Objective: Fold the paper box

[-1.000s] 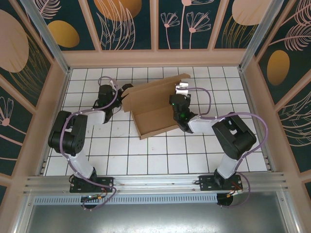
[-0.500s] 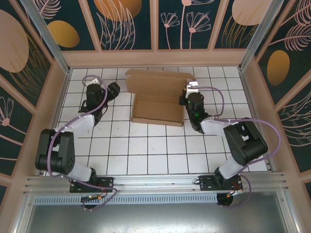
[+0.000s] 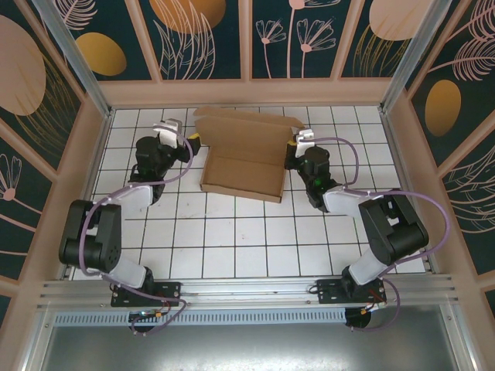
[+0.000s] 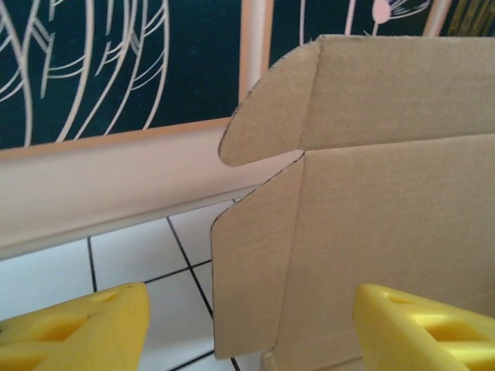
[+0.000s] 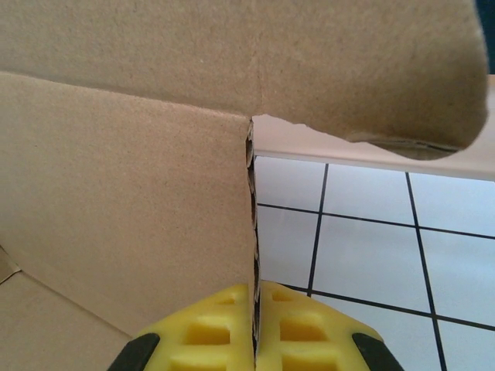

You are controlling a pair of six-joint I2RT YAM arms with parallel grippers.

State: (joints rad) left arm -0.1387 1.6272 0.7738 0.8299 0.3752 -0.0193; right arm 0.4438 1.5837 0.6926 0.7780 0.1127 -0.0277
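- The paper box (image 3: 241,158) sits on the white tiled table (image 3: 232,239), toward the far side, in the middle between the two arms.
- It is half made. The flat bottom part lies on the tiles and the big lid part stands up behind it.
- The long way of the box goes from left to right across the table (a tiny bit crooked, with the left end a little farther back).
- The right gripper (image 3: 295,148) is squeezed tight on the box's right end. In the right wrist view its yellow fingers (image 5: 216,336) pinch the thin edge of a cardboard wall between them.
- The left gripper (image 3: 188,141) is wide open and has nothing in it. It sits just beside the box's left end.
- In the left wrist view the left side flap (image 4: 255,270) stands up right in front of the gap between the two yellow fingers (image 4: 85,328). I can't see it touching either one.
- So the box lies to the right of the left gripper, and the left arm is the nearer one to that loose flap.
- I think the next move is for the left gripper to push or grab that flap and fold it in, while the right one keeps the box from sliding.
- If the push is too hard, the box may twist around the pinched end.
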